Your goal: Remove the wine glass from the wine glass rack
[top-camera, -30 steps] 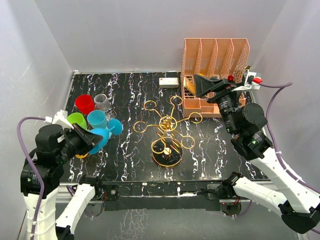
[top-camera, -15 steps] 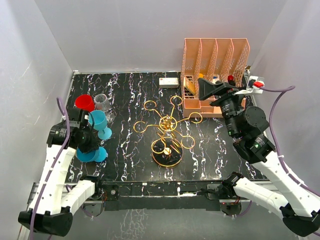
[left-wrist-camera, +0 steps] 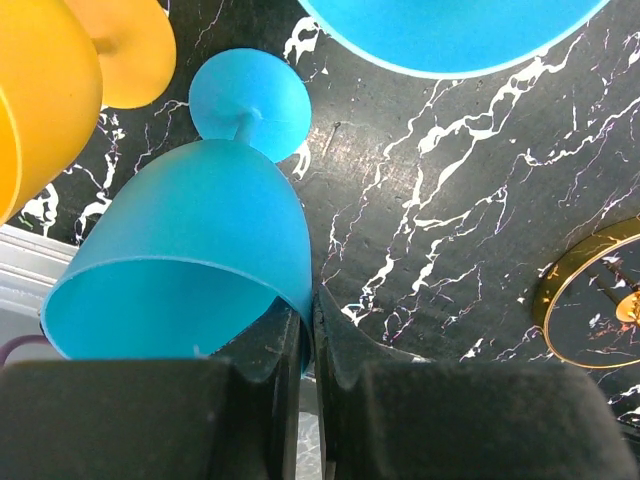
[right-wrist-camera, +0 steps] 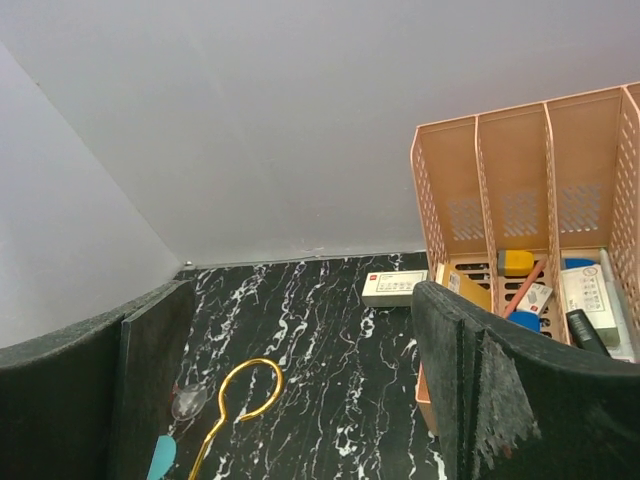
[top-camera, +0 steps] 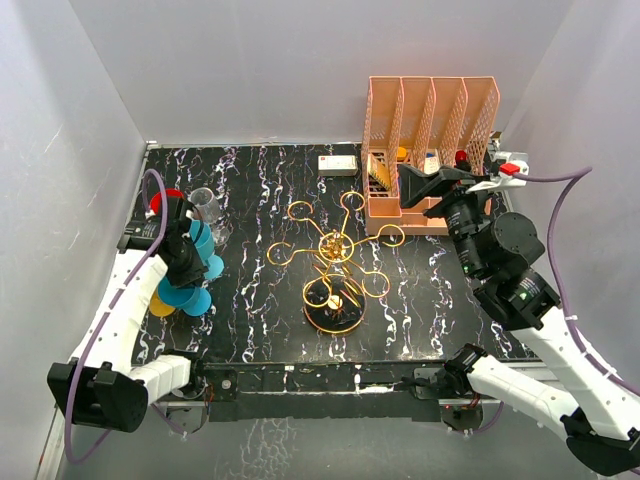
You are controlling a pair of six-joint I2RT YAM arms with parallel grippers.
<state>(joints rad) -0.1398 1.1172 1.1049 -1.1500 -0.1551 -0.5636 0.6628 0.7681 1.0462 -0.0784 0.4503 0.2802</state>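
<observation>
Note that the left gripper [left-wrist-camera: 308,312] pinches the rim of the translucent blue plastic wine glass [left-wrist-camera: 190,240], jaws pressed against its thin wall. The glass is tilted just beside a yellow-orange plastic glass [left-wrist-camera: 40,90], well apart from the gold wire wine glass rack [top-camera: 335,265], which stands mid-table. Your right gripper [right-wrist-camera: 300,350] hangs with jaws spread wide, near the orange slotted file organizer [right-wrist-camera: 520,170].

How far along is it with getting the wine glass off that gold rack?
Done: the arms of the gold rack look bare. In hand: the left gripper pinches a blue wine glass by its rim, beside the other coloured glasses; the right gripper hangs open, empty. Left: setting it down and letting go.
</observation>
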